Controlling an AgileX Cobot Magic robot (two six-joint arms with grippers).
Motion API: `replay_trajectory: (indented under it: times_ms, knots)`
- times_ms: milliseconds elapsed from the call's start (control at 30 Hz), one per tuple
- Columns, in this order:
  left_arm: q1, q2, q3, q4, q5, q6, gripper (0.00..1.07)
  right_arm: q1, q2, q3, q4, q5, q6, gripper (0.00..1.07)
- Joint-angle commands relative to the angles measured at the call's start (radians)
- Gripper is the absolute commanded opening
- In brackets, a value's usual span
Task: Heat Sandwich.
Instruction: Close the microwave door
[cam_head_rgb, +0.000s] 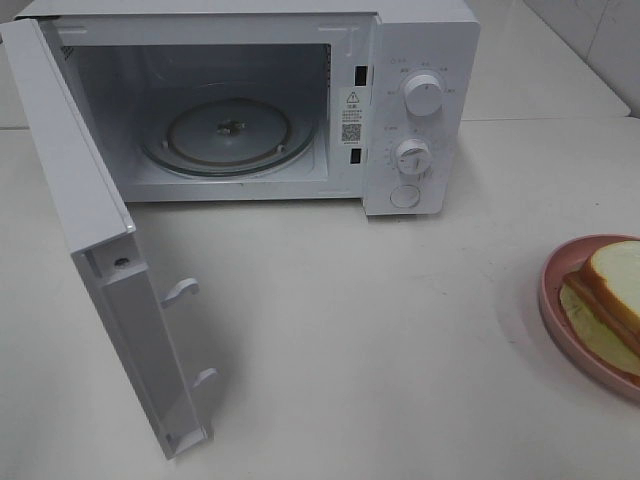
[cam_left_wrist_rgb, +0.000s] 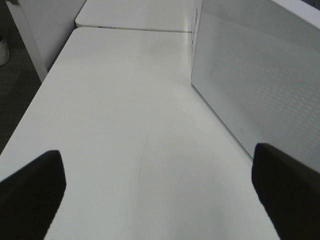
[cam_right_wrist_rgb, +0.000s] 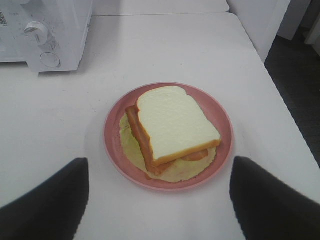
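Nearest to us, on the exterior high view, we are seeing one white microwave door (cam_head_rgb: 120, 300) swinging wide open toward the front of the white table (cam_head_rgb: 380, 330), with two white latch hooks (cam_head_rgb: 180, 290) sticking out of its inner face. Neither of our arms is showing in that view.

Looking through our left wrist camera, we are keeping the left gripper (cam_left_wrist_rgb: 160, 190) spread wide, its two dark fingers (cam_left_wrist_rgb: 30, 195) standing far apart over bare tabletop and holding nothing; the outer face of the open door is standing just beside it.

Through the right wrist camera, we are holding the right gripper (cam_right_wrist_rgb: 160, 200) open as well, its two dark fingers (cam_right_wrist_rgb: 45, 205) flanking empty table short of one round pink plate (cam_right_wrist_rgb: 112, 135). We are gripping nothing there. One sandwich (cam_right_wrist_rgb: 175, 122) is lying on that plate: a white slice on top, brownish strips under it and a pale yellow layer spreading out at the bottom. On the exterior high view the plate is sitting at the table's right edge, partly cut off, well apart from the oven.

Farther back, one white microwave (cam_head_rgb: 420, 110) is standing with its cavity exposed, one glass turntable (cam_head_rgb: 230, 135) lying inside. On its control panel we are counting two round knobs (cam_head_rgb: 424, 95) and one round button (cam_head_rgb: 405, 196) below them.
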Motion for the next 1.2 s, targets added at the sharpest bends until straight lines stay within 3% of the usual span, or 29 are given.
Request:
replay_trajectory:
  times_ms: [33,100,133,200,267,300,400,433,467,567,700,1200]
  knots:
    - [0.001,0.059,-0.007,0.009,-0.061,-0.004,0.85,-0.008,-0.027,0.001,0.002,-0.012,-0.012,0.75]
    - [0.001,0.076,-0.007,0.011,-0.072,-0.004,0.81,-0.008,-0.027,0.001,0.002,-0.012,-0.012,0.75]
    - [0.001,0.117,-0.007,0.017,-0.102,-0.004,0.68,-0.008,-0.027,0.001,0.002,-0.012,-0.012,0.75]
    - [0.001,0.16,-0.007,0.011,-0.127,-0.004,0.54,-0.008,-0.027,0.001,0.002,-0.012,-0.012,0.75]
    - [0.001,0.176,-0.007,0.011,-0.135,-0.004,0.48,-0.008,-0.027,0.001,0.002,-0.012,-0.012,0.75]
    - [0.001,0.212,-0.007,0.01,-0.152,-0.004,0.36,-0.008,-0.027,0.001,0.002,-0.012,-0.012,0.75]
    - [0.001,0.282,-0.007,0.017,-0.211,-0.004,0.16,-0.008,-0.027,0.001,0.002,-0.012,-0.012,0.75]
    - [0.001,0.282,-0.007,0.017,-0.211,-0.004,0.16,-0.008,-0.027,0.001,0.002,-0.012,-0.012,0.75]
    - [0.001,0.294,-0.004,0.023,-0.238,-0.004,0.02,-0.008,-0.027,0.001,0.002,-0.012,-0.012,0.75]
    - [0.001,0.318,0.01,0.025,-0.302,0.0,0.0,-0.008,-0.027,0.001,0.002,-0.012,-0.012,0.75]
    - [0.001,0.381,0.112,0.026,-0.553,0.0,0.0,-0.008,-0.027,0.001,0.002,-0.012,-0.012,0.75]
    - [0.0,0.599,0.319,0.043,-1.133,0.003,0.0,-0.008,-0.027,0.001,0.002,-0.012,-0.012,0.75]
